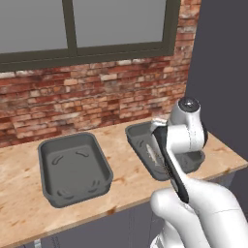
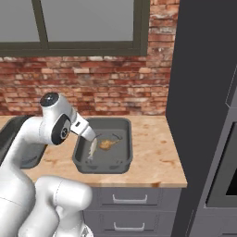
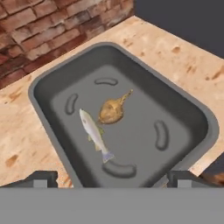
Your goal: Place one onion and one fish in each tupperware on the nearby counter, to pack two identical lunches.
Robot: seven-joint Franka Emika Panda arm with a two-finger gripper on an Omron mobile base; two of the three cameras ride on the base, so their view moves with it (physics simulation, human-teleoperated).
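The end effector [image 3: 112,177] hangs above the right-hand dark grey rectangular plastic tupperware [image 3: 48,76], its two small dark finger tips [image 3: 38,177] spread wide at either side with nothing between them — open and empty. Straight below it, on the floor of that container, lie a slim silver fish [image 3: 93,133] and a golden-brown onion with a thin tapering stalk [image 3: 112,109]. The two sit close together near the middle, the fish just beside the onion and seemingly brushing its edge; the onion's stalk points toward the container's far wall.

From the right base view, the same tupperware [image 2: 125,159] sits on the long light tan wood-grain table with brownish blotches [image 2: 157,159], close to its front edge, with the onion [image 2: 107,144] and fish [image 2: 92,149] inside and the white arm reaching over its left rim. In the left base view the arm covers much of this tupperware [image 1: 138,131], though the fish [image 1: 151,153] shows as a pale sliver.

Further left on the table [image 1: 126,174] stands a second dark grey rectangular tupperware [image 1: 48,184] — well apart from the end effector. Dark grey cabinets with silver bar handles [image 2: 139,199] run under the table, and a red brick wall [image 1: 97,97] rises behind it, below a dark-framed window [image 1: 72,29].
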